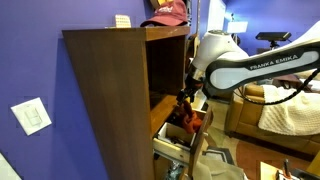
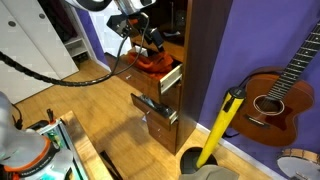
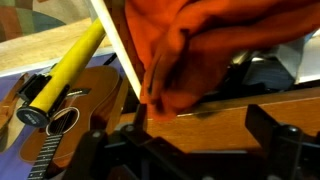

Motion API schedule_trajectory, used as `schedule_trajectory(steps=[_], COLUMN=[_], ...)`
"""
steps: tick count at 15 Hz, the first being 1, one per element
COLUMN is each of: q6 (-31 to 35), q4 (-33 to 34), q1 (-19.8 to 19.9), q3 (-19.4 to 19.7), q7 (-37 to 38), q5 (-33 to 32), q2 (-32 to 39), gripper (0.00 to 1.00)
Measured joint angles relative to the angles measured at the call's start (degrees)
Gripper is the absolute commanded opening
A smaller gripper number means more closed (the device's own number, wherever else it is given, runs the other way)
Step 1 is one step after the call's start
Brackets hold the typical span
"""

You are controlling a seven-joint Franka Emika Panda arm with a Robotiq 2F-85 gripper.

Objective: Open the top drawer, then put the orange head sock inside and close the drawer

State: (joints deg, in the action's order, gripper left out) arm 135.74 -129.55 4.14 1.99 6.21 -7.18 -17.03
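Top drawer (image 2: pixel 165 75) stood pulled out of the cabinet (image 1: pixel 110 90): step one judged done. Orange head sock (image 2: pixel 150 63) lay bunched in the drawer, in both exterior views; in the wrist view it filled the frame from 12 to 2 o'clock, behind the cabinet shelf's edge.

Gripper (image 2: pixel 152 45) hung just above the sock. Jaws appeared spread in the wrist view, with only the cabinet's shelf showing between them and no cloth pinched; whether a finger brushed the sock could not be told.

Left: lift clear, push the drawer shut. Lower drawer (image 2: pixel 155 105) also partly out.
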Motion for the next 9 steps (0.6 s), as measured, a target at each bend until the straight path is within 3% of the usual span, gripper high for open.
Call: schedule_trajectory(steps=[9], q6=[-9.4], q4=[-0.25], q1=[-6.42], q3=[0.0], q7=[-12.78], q5=[15.02], q2=[-0.11], gripper=[1.0])
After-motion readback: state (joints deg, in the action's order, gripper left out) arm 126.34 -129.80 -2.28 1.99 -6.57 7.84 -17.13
